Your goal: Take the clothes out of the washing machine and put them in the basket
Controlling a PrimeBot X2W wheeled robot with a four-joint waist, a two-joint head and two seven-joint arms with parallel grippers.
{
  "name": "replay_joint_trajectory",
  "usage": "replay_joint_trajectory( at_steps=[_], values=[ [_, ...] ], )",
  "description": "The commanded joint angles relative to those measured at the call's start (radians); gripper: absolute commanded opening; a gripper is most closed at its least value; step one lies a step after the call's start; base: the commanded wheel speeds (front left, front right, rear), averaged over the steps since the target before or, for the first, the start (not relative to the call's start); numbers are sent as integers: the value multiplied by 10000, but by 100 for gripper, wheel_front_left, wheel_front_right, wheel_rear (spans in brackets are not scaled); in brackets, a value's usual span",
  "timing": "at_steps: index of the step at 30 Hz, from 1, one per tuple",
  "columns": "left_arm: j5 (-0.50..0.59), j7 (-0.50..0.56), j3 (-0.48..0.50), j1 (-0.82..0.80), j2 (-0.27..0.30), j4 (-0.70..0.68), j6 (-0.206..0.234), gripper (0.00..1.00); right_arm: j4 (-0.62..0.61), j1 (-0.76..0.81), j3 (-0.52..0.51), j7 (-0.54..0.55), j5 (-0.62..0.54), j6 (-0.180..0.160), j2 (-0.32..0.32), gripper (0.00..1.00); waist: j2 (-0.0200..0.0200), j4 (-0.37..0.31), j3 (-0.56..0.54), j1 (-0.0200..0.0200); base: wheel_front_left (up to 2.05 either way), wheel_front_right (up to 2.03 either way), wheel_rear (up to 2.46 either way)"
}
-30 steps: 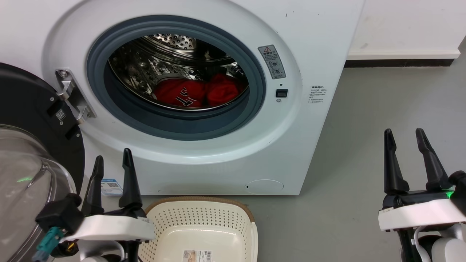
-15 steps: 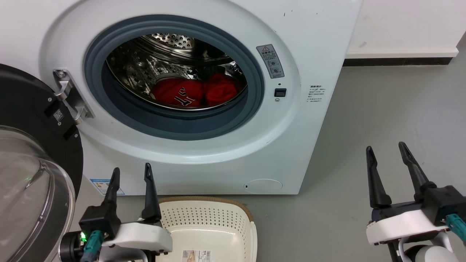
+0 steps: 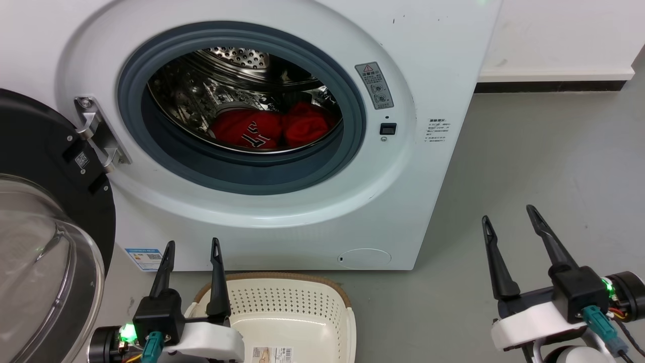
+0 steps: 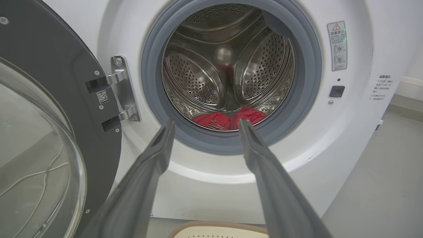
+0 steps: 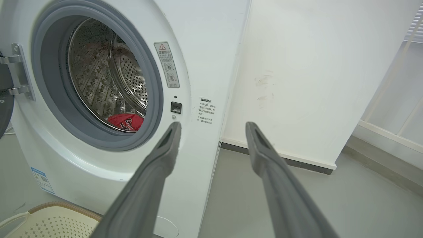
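From my head, the basket (image 3: 302,307) runs off the bottom edge, my left claw (image 3: 193,244) covers its left rim, and the door ring (image 3: 237,174) hides the lower part of the clothes (image 3: 272,128).

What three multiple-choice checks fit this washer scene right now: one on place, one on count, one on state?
1. Where are the clothes?
A) in the basket
B) in the drum of the washing machine
C) in the left gripper

2. How many red garments lie there?
A) one
B) two
C) four

3. What state is the left gripper in?
A) open, empty
B) shut on fabric
C) shut, empty

Answers:
1 B, red fabric lies at the drum bottom and the basket holds none.
2 B, a lettered garment lies beside a plain garment.
3 A, its fingers stand apart with nothing between.
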Motion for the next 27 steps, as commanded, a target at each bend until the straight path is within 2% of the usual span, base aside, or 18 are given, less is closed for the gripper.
replay_joint_trajectory(
  at_steps=[1,4,8,15,19,27],
  values=[
    [207,-71,-6,39,2,-89,15,100,-30,56,-64,-94,-165,-11,-55,100,0,-4,12,0,0,0,0],
    [244,-129,113,129,-100,-103,-153,100,74,104,-177,-163,155,-11,-49,100,0,-10,27,0,0,0,0],
    [233,-215,574,199,-424,-81,-540,100,501,157,-524,-236,1162,-10,-45,100,0,-5,42,0,0,0,0],
    [823,-344,1218,427,-845,300,-1381,100,1023,90,-614,-367,1136,-10,-45,100,0,-29,38,0,0,0,0],
    [1571,-410,1187,372,-873,577,-1336,100,1235,86,-587,-445,976,-10,-45,100,0,-41,46,0,0,0,0],
    [2053,-532,1299,389,-991,410,-1454,100,1141,-3,-522,-549,577,-10,-49,100,0,-69,48,0,0,0,0]
  ],
)
